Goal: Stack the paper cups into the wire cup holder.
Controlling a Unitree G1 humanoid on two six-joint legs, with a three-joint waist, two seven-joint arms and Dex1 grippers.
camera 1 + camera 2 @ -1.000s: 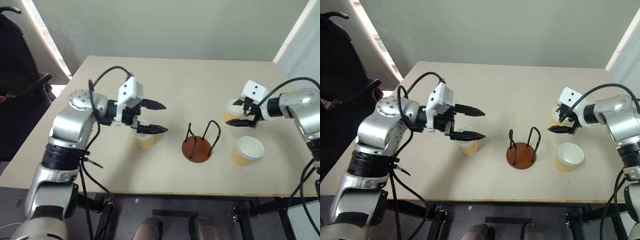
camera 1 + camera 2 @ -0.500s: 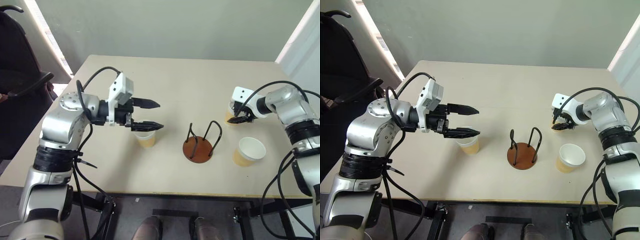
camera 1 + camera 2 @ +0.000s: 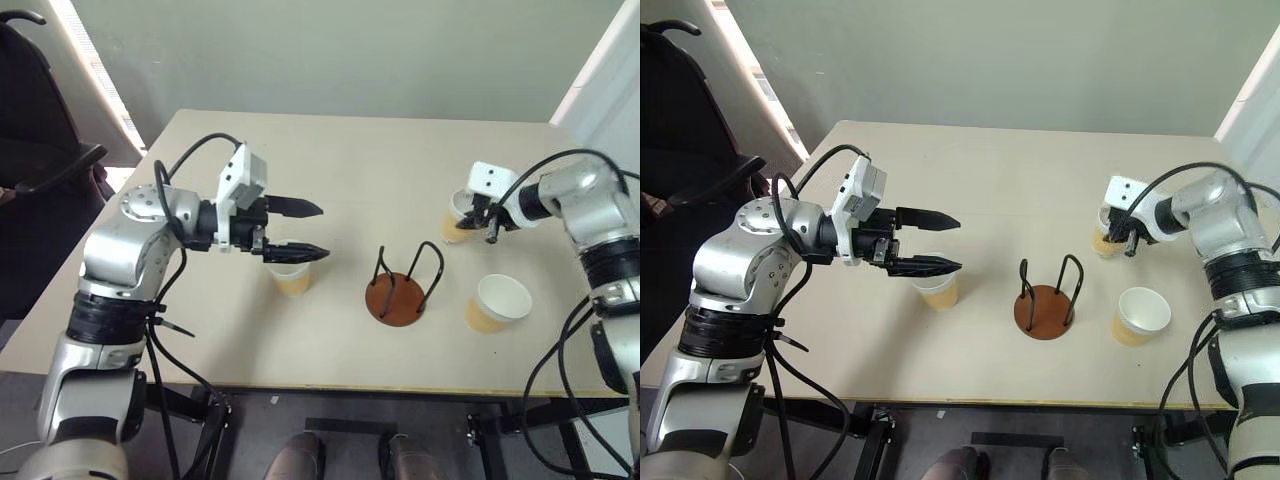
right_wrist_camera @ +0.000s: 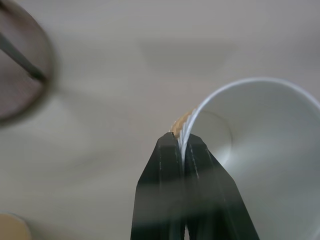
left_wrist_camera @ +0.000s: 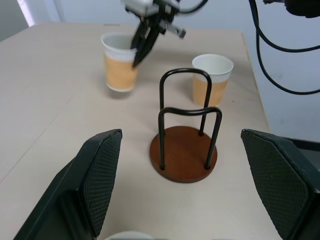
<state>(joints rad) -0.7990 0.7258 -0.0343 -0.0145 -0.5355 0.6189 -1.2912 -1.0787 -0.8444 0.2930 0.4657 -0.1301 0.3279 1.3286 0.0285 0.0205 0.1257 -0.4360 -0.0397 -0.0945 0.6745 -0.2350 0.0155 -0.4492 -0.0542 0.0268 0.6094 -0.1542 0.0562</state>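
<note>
Paper cup (image 3: 455,222) rim is pinched in the right claw (image 4: 183,145); the left claw (image 3: 308,231) gapes wide, empty.

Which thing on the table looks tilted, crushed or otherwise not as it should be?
Nothing is spilled or toppled. The one oddity: the right pincer is shut on the rim of a paper cup, pinching its wall flat between the fingers. The other two cups stand upright, and the wire cup holder is empty.

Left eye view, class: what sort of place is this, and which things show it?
Probably an office or lab room set up for robot trials: a plain beige table against a bare grey-green wall, and a black office chair by a bright window strip.
</note>
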